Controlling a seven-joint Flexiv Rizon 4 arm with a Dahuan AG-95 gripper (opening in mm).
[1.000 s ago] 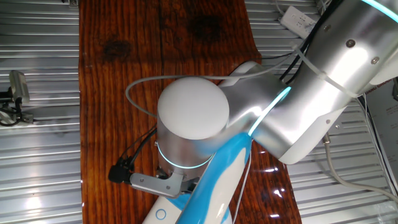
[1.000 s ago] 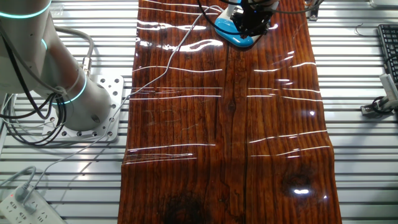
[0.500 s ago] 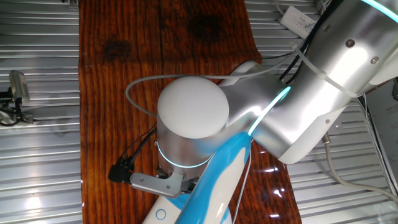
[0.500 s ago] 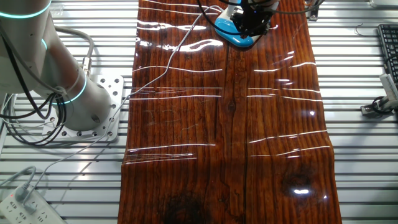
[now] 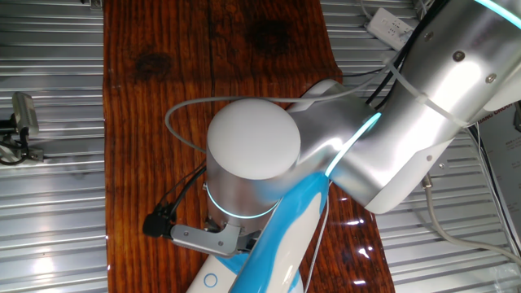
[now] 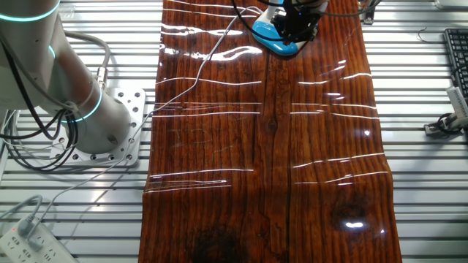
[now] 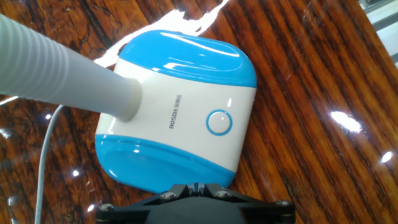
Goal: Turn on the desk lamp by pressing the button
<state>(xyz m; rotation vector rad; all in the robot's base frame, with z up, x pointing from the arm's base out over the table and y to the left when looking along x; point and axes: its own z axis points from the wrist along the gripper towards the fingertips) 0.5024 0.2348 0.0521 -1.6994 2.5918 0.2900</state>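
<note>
The desk lamp (image 7: 177, 118) sits on the shiny wooden table (image 6: 292, 161), at one end. Its round button (image 7: 219, 122) is bare. The gripper (image 7: 196, 202) hangs above the base, mostly cut off, so I cannot tell its gap. The big silver robot arm (image 5: 391, 138) is partly hidden by the lamp's head.

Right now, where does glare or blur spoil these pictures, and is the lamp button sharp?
Hand view: the round button on the desk lamp base is sharp; white glare patches lie on the wooden table. The other fixed view: long streaks of glare cross the table. One fixed view: the silver robot arm is close, slightly soft, and partly hidden by the lamp's head.
</note>
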